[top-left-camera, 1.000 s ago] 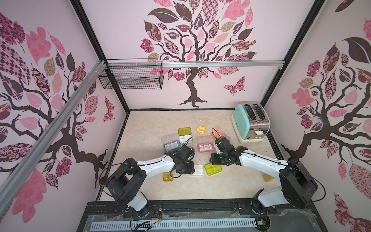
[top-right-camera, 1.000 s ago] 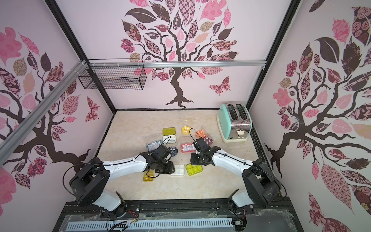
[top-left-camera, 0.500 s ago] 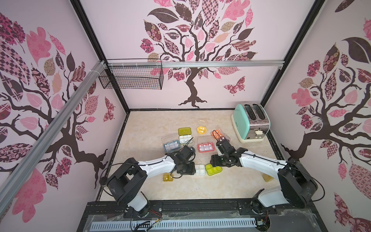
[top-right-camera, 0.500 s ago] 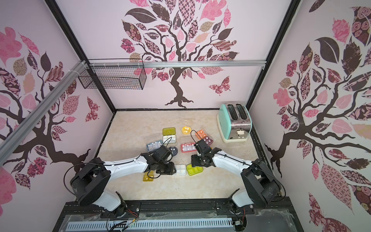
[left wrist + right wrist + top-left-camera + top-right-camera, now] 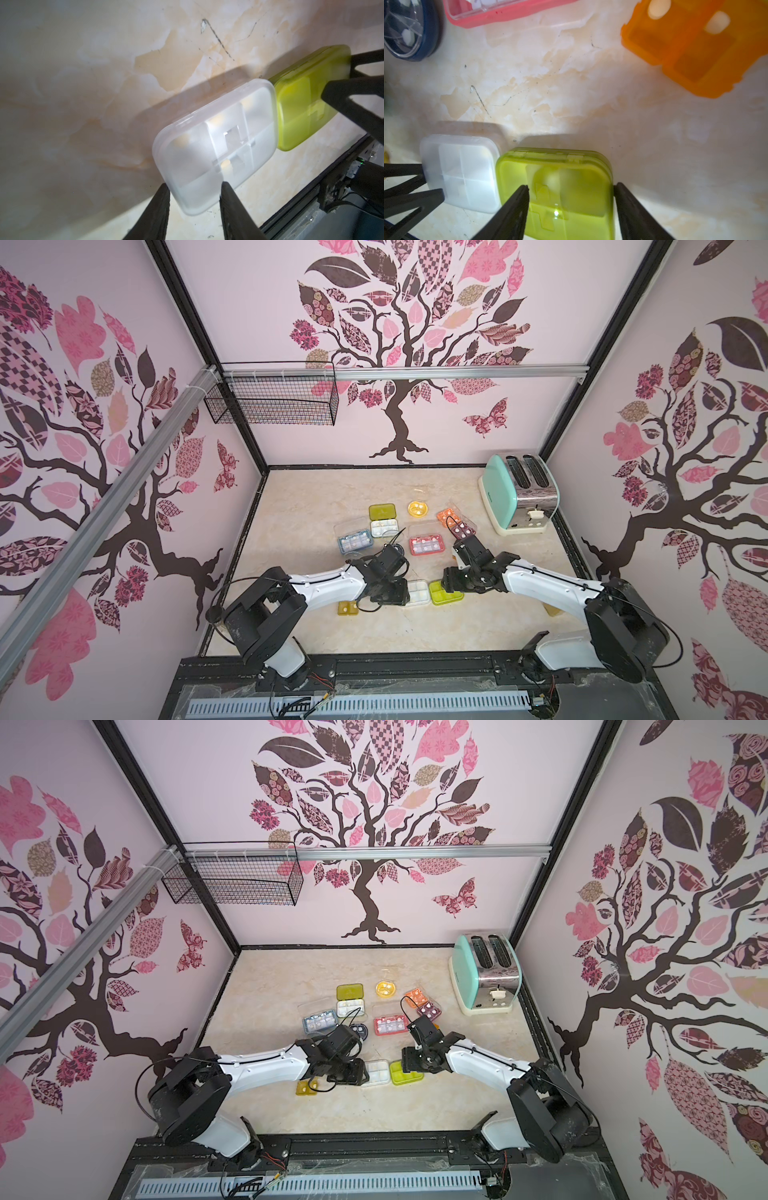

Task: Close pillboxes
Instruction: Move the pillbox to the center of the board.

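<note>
- Front and centre of the table (image 5: 415,635), in both top views, the white pillbox (image 5: 417,592) and the lime pillbox (image 5: 445,596) lie flat with lids down, touching side by side.
- My left claw (image 5: 194,185) stands part-way apart astride the white pillbox's near corner. Both tips touch the plastic, but whether they pinch it I cannot tell.
- My right claw (image 5: 571,189) is released, jaws wide. One finger lies over the lime lid and the other sits just beside the case's edge.
- Through the frosted white lid, pale pills show in several compartments.
- Beyond the pair, seen from my right wrist, are an orange pillbox (image 5: 695,52) with open compartments and white pills, a pink pillbox (image 5: 508,10) and a round navy pillbox (image 5: 409,31).
- Farther back on the table a blue pillbox (image 5: 354,540) lies open, its clear lid laid back.
- A mint toaster (image 5: 519,497) stands at the far right corner.
</note>
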`<move>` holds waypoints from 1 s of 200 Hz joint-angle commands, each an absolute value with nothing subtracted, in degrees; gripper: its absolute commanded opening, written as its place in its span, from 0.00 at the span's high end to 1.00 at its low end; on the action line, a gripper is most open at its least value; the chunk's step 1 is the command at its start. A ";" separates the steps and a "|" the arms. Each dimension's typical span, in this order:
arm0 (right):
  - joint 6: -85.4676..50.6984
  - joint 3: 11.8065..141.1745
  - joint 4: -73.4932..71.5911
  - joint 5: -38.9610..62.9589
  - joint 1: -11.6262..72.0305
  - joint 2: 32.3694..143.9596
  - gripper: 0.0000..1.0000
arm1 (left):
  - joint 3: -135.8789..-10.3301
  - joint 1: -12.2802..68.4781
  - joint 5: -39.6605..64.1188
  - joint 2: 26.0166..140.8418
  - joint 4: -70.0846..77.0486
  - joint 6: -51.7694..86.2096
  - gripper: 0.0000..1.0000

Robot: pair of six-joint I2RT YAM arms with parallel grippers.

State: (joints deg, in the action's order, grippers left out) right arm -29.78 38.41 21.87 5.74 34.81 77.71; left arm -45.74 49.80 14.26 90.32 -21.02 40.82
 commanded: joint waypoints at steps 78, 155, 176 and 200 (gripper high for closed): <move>-30.34 39.32 26.16 3.55 34.76 74.34 0.29 | -47.86 51.24 11.44 90.49 -28.72 37.39 0.55; -29.00 43.66 24.05 6.60 34.72 75.54 0.25 | -56.68 48.49 0.15 74.54 -51.11 32.18 0.47; -28.35 45.44 23.84 7.23 34.72 76.96 0.24 | -55.97 43.29 -1.93 67.86 -59.25 32.25 0.47; -27.78 46.61 22.91 8.22 34.72 77.67 0.25 | -54.07 34.83 -3.42 60.62 -64.99 32.32 0.46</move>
State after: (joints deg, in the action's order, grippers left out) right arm -29.08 43.97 23.73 6.72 34.79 77.01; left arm -56.07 41.01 -0.32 65.43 -53.69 33.08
